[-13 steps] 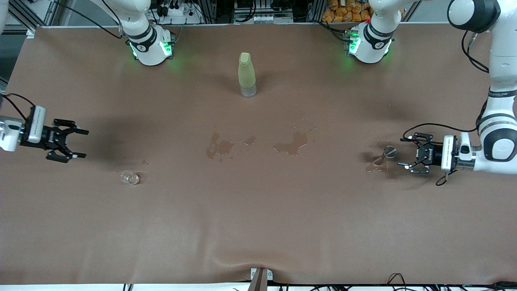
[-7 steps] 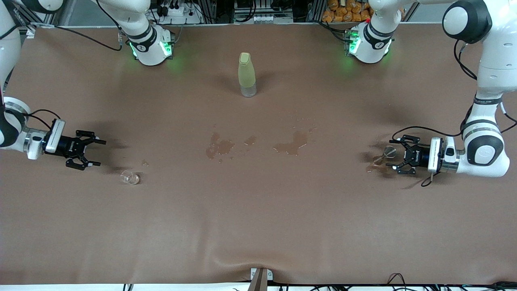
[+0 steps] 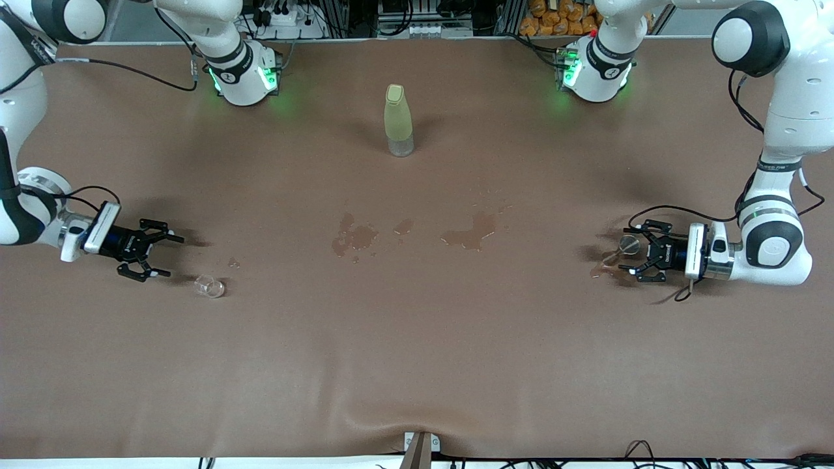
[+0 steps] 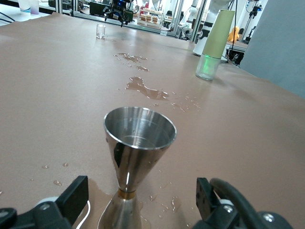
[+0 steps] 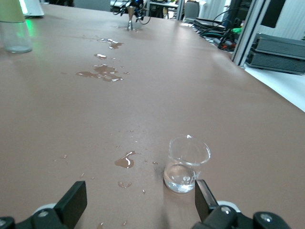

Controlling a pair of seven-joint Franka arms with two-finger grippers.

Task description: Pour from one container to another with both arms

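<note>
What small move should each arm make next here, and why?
Probably ease each hand forward, then close. The left hand is open with the upright steel jigger centred between its fingers, not yet gripped. The right hand is open just short of the small glass beaker, which sits off toward one finger, so it likely needs a slight sideways correction first.

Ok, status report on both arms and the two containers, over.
Left gripper open around steel jigger, not closed. Right gripper open, low beside small glass beaker. Spilled puddles mid-table; capped bottle upright, clear of both.

Two glossy white arms (image 3: 778,130) with black joint bands, green-lit bases (image 3: 244,78), looping black cables and black pincers (image 3: 635,253).
</note>
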